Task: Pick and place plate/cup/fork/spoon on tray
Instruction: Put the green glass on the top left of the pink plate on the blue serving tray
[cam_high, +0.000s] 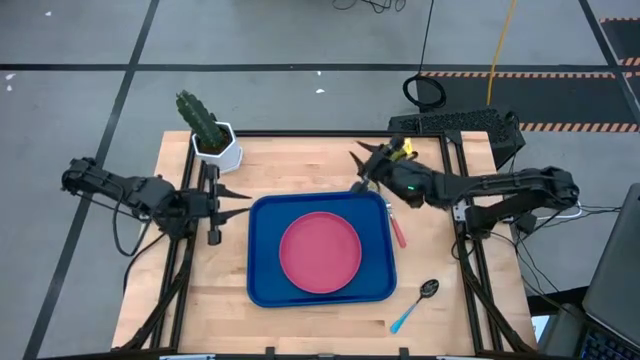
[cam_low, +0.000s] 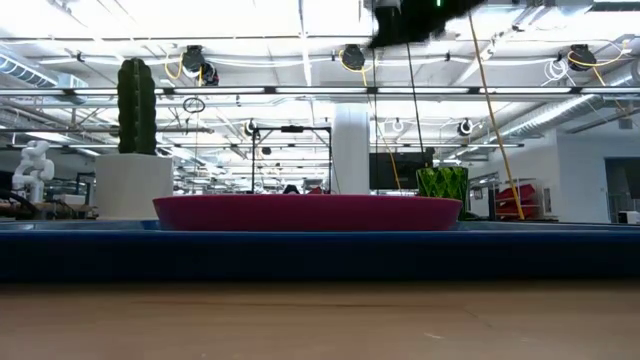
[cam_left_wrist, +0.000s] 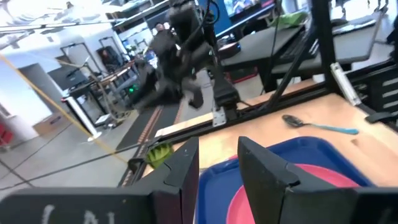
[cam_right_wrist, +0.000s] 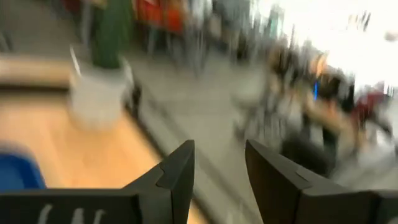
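Plate (cam_high: 320, 252) on tray (cam_high: 264, 285); right gripper (cam_high: 362, 170) above cup (cam_high: 399, 150), fingers apart, empty; left gripper (cam_high: 243, 199) parted.

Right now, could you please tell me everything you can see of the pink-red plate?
The plate is a round, flat, pink-red dish with a low raised rim, and it looks like smooth plastic. It is empty and lies level, right side up, inside the blue tray, roughly at the tray's middle with blue floor showing all around it. Only the tray touches it. From table height its rim rises above the tray's edge. Neither pincer is on it.
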